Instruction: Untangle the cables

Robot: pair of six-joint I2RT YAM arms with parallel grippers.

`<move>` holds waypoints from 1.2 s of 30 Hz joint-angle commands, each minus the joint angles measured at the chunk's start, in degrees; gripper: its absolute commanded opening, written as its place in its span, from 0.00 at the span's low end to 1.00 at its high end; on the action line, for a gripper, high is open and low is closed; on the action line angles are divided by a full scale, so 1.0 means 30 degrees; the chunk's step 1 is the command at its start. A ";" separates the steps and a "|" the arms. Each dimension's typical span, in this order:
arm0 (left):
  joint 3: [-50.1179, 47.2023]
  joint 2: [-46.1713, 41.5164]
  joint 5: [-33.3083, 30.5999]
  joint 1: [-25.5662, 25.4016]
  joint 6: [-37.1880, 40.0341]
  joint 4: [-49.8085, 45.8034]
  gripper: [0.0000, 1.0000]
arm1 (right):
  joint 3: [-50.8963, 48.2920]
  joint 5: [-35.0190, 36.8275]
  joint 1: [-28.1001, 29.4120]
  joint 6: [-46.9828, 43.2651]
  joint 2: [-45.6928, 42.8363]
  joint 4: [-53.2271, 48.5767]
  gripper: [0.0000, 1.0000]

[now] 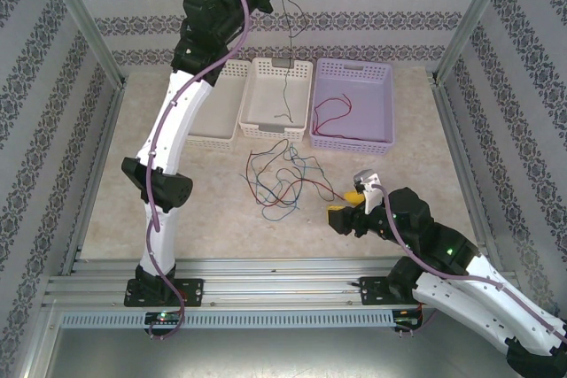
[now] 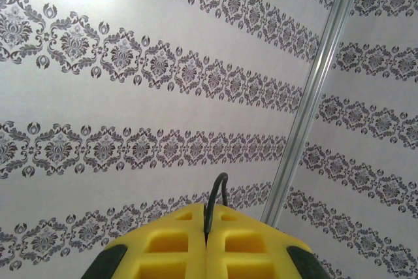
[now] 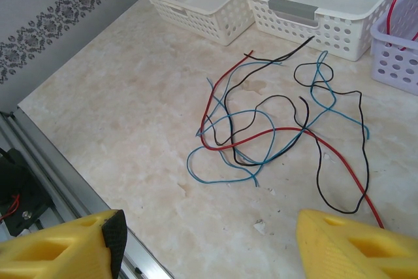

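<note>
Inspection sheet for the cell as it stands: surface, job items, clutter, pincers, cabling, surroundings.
Surface: beige marbled table, a few pale specks.
Job's things: red, blue and black cables tangled on the table; one red cable in the lilac basket; black cable hanging into the middle white basket.
Clutter: nothing seen.
Pincers: left pincer raised, shut on the black cable; right pincer open, well above the table beside the tangle.
Cables: lilac hoses along both arms.
Surroundings: patterned walls, aluminium frame posts.
</note>
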 commanded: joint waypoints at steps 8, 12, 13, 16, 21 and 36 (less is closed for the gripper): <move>-0.2491 0.1488 -0.0764 0.0234 0.0683 0.1263 0.00 | -0.0330 -0.0667 0.0281 -0.0251 -0.0200 0.0332 0.70; -0.3635 0.2001 -0.0962 0.0224 0.0522 0.1925 0.00 | -0.0356 -0.0774 0.0341 -0.0248 -0.0135 0.0408 0.70; -0.3888 0.2129 -0.0974 0.0240 0.0464 0.2003 0.00 | -0.0359 -0.0844 0.0341 -0.0275 -0.0089 0.0445 0.70; -0.5191 0.2271 -0.0799 0.0218 0.0292 0.2246 0.00 | -0.0330 -0.0925 0.0370 -0.0277 -0.0020 0.0441 0.71; -0.9860 0.1540 -0.0769 0.0161 -0.0484 0.4180 0.00 | -0.0359 -0.0904 0.0370 -0.0285 0.0034 0.0478 0.71; -1.7880 0.0428 -0.2599 0.0072 -0.2116 0.5502 0.09 | -0.0301 -0.0764 0.0517 -0.0304 0.0258 0.0346 0.74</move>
